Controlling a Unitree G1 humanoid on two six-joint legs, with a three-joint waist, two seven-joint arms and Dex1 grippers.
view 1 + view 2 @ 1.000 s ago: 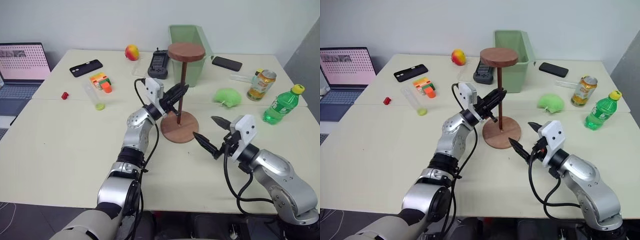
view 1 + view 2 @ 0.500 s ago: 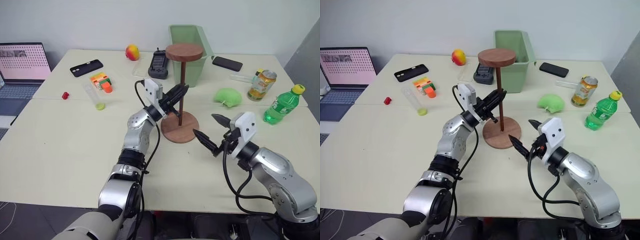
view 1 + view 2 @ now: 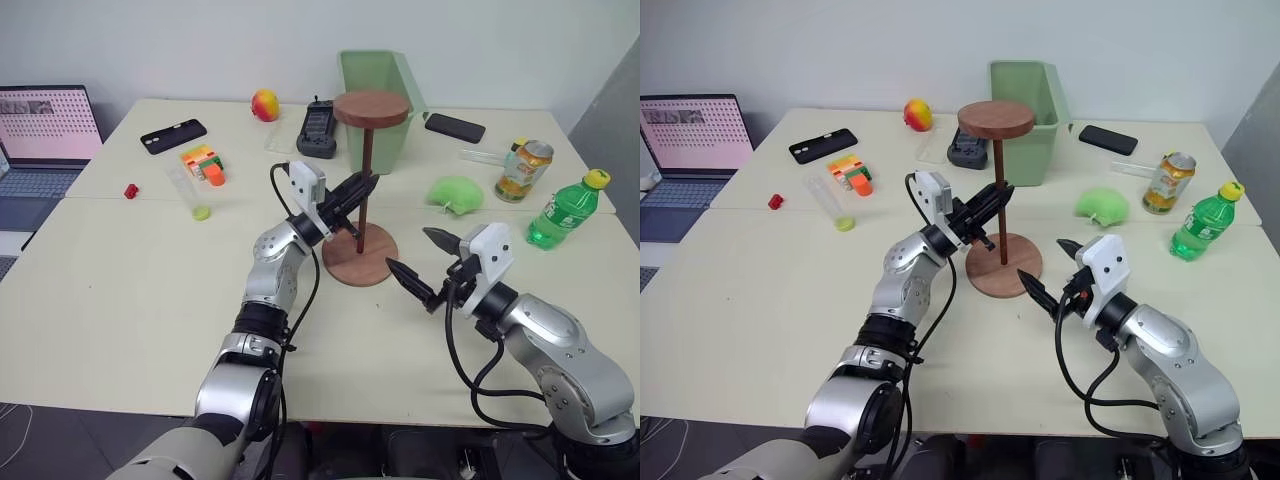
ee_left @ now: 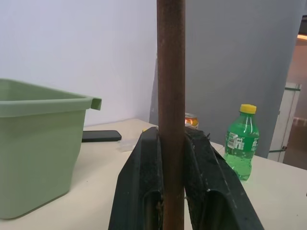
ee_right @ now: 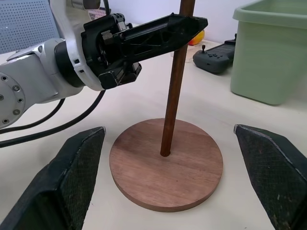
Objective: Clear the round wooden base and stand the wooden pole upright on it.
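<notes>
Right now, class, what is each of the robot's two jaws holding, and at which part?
The left gripper is shut on the long dark-brown wooden pole partway up its shaft. The right gripper, jaws open, holds nothing.

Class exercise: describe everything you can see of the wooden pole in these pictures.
The wooden pole is a thin, dark-brown rod with a round reddish-brown disc fixed to its top end. It stands upright, its lower end meeting the middle of the round wooden base on the table. The left gripper is shut on the rod about halfway up.
</notes>
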